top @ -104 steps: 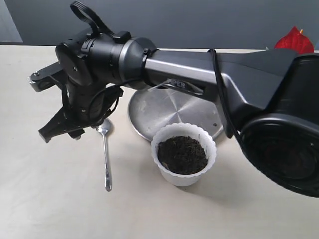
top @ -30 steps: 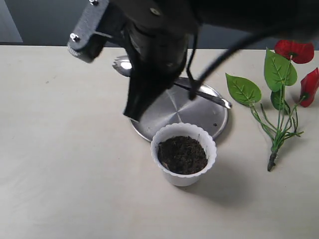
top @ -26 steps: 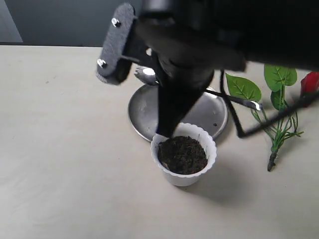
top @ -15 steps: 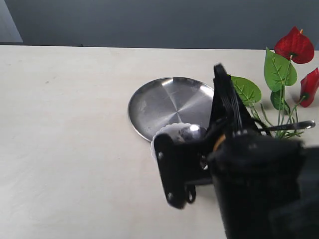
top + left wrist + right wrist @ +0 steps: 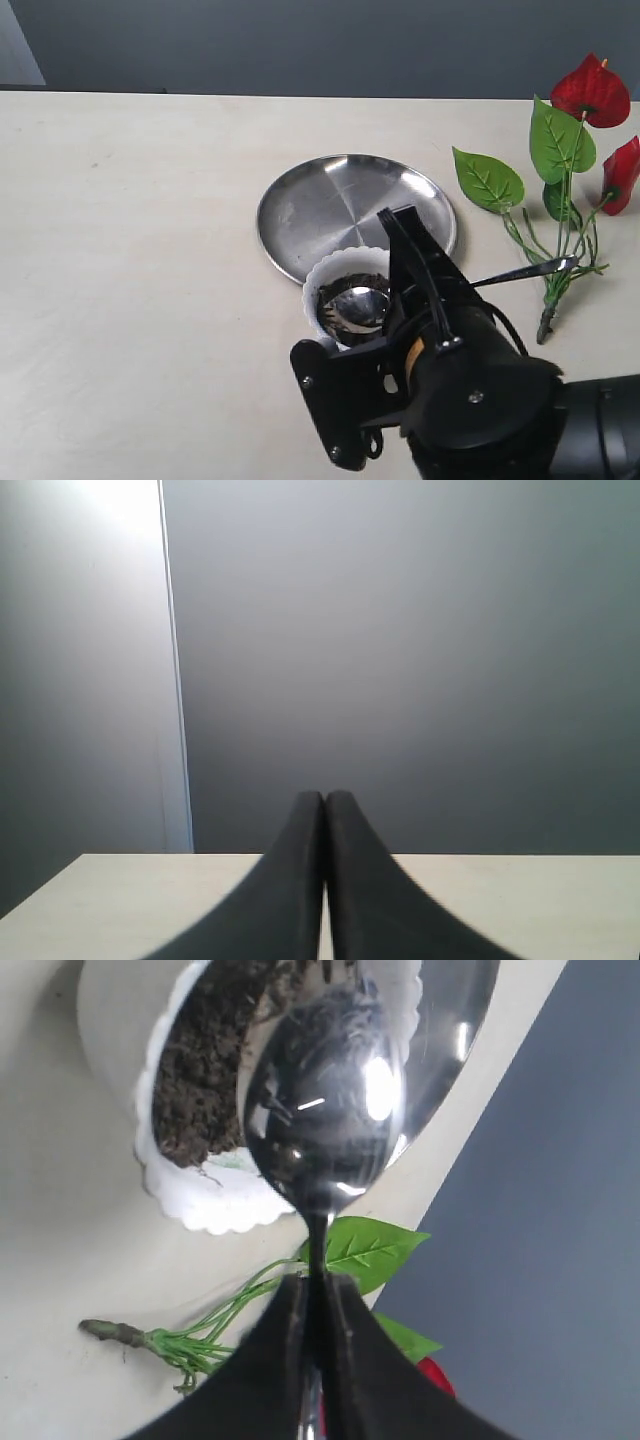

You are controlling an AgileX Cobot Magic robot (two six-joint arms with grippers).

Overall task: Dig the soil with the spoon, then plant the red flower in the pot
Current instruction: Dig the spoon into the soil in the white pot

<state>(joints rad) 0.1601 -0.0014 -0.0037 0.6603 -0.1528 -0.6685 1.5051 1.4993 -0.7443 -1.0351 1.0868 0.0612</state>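
A black robot arm is filling the lower right of the exterior frame, and its right pincer [image 5: 312, 1305] is pinching the thin handle of a shiny silver teaspoon [image 5: 362, 303]. The spoon's bowl is sitting over the mouth of the small white flowerpot [image 5: 322, 275] with the scalloped rim, low centre of the frame, while the handle is slanting up toward the right, its tip reaching the flower stems. In the right wrist view the spoon bowl [image 5: 325, 1100] is hanging over the dark crumbly soil [image 5: 205, 1070] inside the pot [image 5: 205, 1205]; whether it is touching the soil cannot be told.

The pot is standing on the pale surface [image 5: 130, 250], just in front of a round steel plate [image 5: 330, 200], its rim overlapping the plate's near edge.

The red flower [image 5: 575, 150], an artificial anthurium sprig with red blooms and broad green leaves, is lying flat on the surface at the right edge of the frame, apart from the pot.

In the left wrist view, the left pincer [image 5: 325, 805] is showing its two dark fingers pressed together with nothing between them, pointing toward a grey wall.
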